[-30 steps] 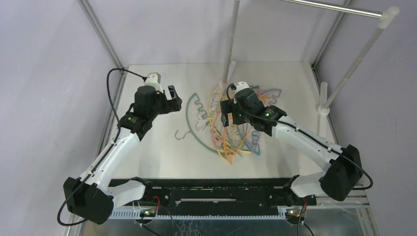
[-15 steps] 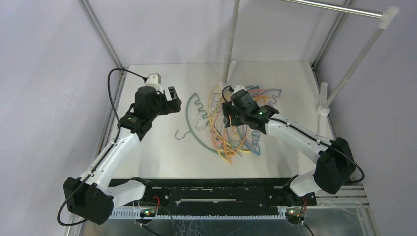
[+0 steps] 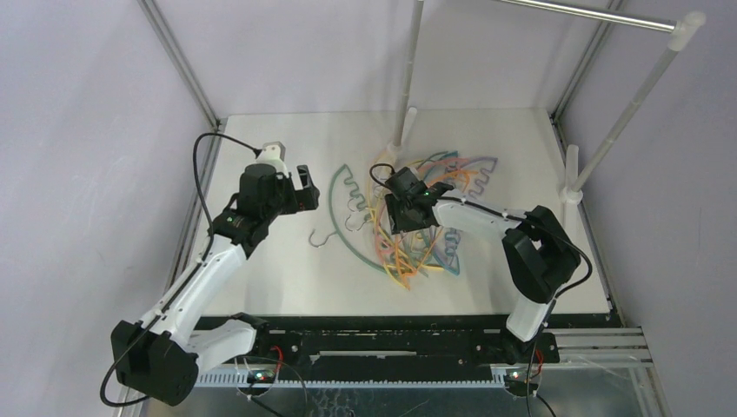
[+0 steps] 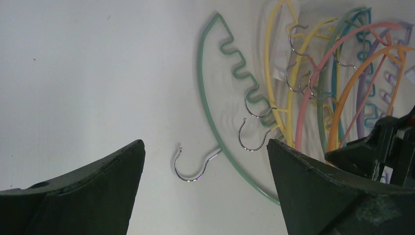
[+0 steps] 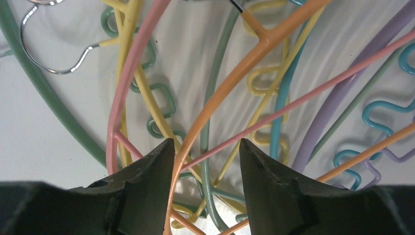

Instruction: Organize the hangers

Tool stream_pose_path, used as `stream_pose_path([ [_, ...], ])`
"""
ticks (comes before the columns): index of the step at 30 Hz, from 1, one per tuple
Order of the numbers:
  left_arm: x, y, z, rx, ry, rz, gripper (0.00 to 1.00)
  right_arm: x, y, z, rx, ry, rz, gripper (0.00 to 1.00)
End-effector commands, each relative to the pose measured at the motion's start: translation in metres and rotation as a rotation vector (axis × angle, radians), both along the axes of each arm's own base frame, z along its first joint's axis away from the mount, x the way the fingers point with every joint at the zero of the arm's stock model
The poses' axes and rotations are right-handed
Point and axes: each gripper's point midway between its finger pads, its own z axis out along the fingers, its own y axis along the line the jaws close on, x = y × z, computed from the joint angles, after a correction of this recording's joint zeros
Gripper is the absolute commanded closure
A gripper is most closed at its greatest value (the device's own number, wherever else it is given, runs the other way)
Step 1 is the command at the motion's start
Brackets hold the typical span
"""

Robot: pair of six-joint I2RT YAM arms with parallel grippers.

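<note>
The hangers (image 3: 417, 221) lie in one tangled heap on the desk (image 3: 287, 287), right of centre and near the foot of a rack pole (image 3: 408, 78). A green hanger (image 4: 200, 83) rests at the heap's left edge, with its metal hook (image 4: 193, 169) pointing out over bare desk. The right arm (image 3: 474, 213) is low over the heap with its jaws spread either side of the orange hanger (image 5: 230, 78), not yet pinching it. A thin pink bar (image 5: 293, 100) crosses the same gap. The left arm (image 3: 209, 269) is clear of the heap, its jaws wide apart and holding nothing, with the green hook in its wrist view. Whether the right jaws touch the desk cannot be determined from these views. Judged risks: closing here may catch the pink bar along with the orange frame. The orange frame is interlaced with yellow, pink and green neighbours, so a straight lift would likely drag or scatter them. The thin, smooth plastic may also twist or slip within the grip, and loose hooks could snag nearby frames.
</note>
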Motion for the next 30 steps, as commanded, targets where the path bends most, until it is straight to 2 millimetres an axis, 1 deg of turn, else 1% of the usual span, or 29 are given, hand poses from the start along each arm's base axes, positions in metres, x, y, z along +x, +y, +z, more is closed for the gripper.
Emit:
stream_pose_path([
  [1,-0.005,0.003,0.011,-0.024,-0.053,0.017,0.0,0.019,0.018,0.02,0.064,-0.052,-0.036,0.42],
  [4,-0.008,0.005,0.008,-0.019,-0.048,0.023,0.01,0.02,0.016,0.015,0.05,-0.047,-0.043,0.46],
  [7,-0.01,0.006,0.005,-0.017,-0.042,0.023,0.01,0.019,0.018,0.011,0.051,-0.035,-0.033,0.57],
  [11,-0.012,0.008,0.004,-0.009,-0.038,0.025,0.01,0.018,0.017,0.004,0.038,-0.022,-0.026,0.66],
  [16,-0.013,0.01,0.003,0.003,-0.038,0.034,0.0,0.019,0.018,-0.002,0.039,-0.01,-0.016,0.84],
  [18,-0.013,0.011,0.002,0.006,-0.035,0.036,0.01,0.019,0.016,-0.001,0.047,-0.005,-0.02,0.9],
  [20,-0.013,0.012,0.002,0.01,-0.036,0.038,0.0,0.02,0.014,0.005,0.06,-0.007,-0.025,0.99],
  [21,-0.013,0.012,0.002,0.014,-0.036,0.039,0.0,0.02,0.013,0.009,0.067,-0.011,-0.027,1.0],
  [24,-0.011,0.014,0.002,0.024,-0.038,0.044,0.0,0.02,0.011,0.027,0.111,-0.024,-0.026,1.0],
  [26,-0.01,0.014,0.002,0.028,-0.035,0.043,0.01,0.017,0.008,0.043,0.144,-0.036,-0.032,1.0],
  [30,-0.009,0.014,0.002,0.033,-0.035,0.044,0.01,0.009,-0.002,0.092,0.216,-0.113,-0.054,1.0],
])
